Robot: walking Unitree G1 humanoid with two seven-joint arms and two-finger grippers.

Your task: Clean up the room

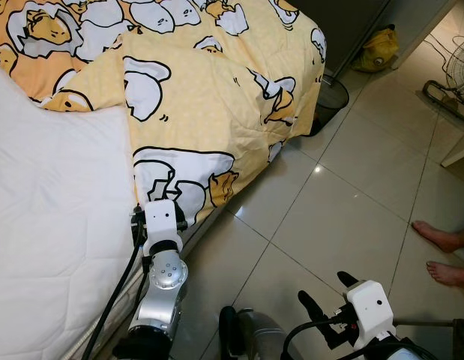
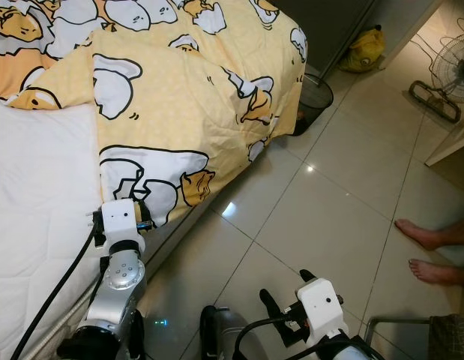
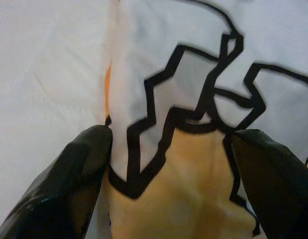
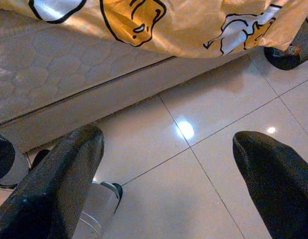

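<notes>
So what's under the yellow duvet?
Beside the duvet the bare white mattress shows, so it likely runs on beneath. Whatever else lies under is covered. The open left gripper straddles the duvet's edge.

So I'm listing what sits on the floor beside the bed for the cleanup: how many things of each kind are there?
Black mesh bin: 1
Yellow bag: 1
Floor fan: 1
Person's bare feet: 2
Total: 5
</notes>
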